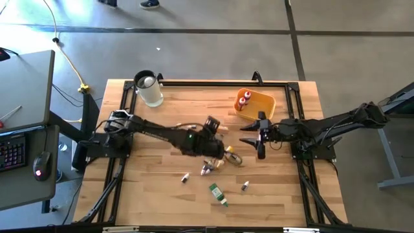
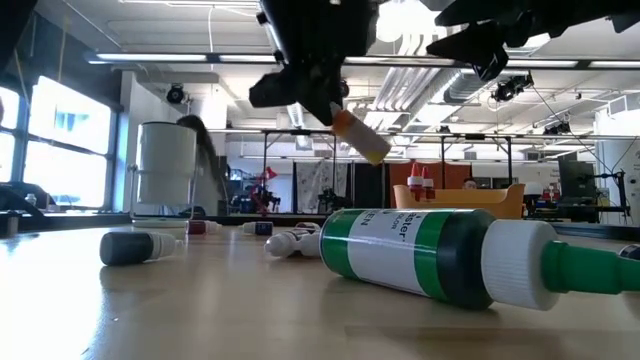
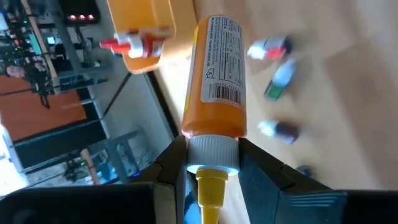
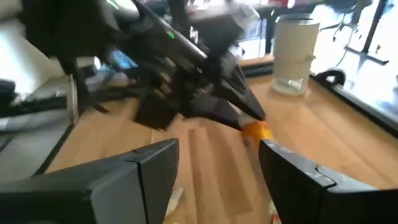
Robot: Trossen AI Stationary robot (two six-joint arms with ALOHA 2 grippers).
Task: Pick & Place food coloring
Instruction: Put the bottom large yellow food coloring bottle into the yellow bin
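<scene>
An orange-yellow plastic tray (image 1: 264,103) sits toward the far right of the wooden table (image 1: 162,194) and holds two red bottles with white caps (image 1: 244,99), standing upright side by side. At the far left stands a clear round jar (image 1: 149,88), upright; what it contains cannot be made out. The left gripper (image 3: 210,169) is raised above the middle of the table, its fingers clamped on the white collar of an orange food coloring bottle (image 3: 215,78), which hangs tilted in the air. The right gripper (image 1: 260,138) waits just beside the tray with its fingers spread wide and nothing between them. On the tabletop lie loose bottles: a green one with a white cap (image 2: 440,256) on its side nearest the front edge, a small dark vial (image 2: 138,246), and a few more (image 1: 207,169) below the left gripper. Beyond the table is a grey floor with a yellow cable (image 1: 68,61), a desk with a keyboard (image 1: 14,149), and a workshop with ceiling strip lights (image 2: 180,58).
</scene>
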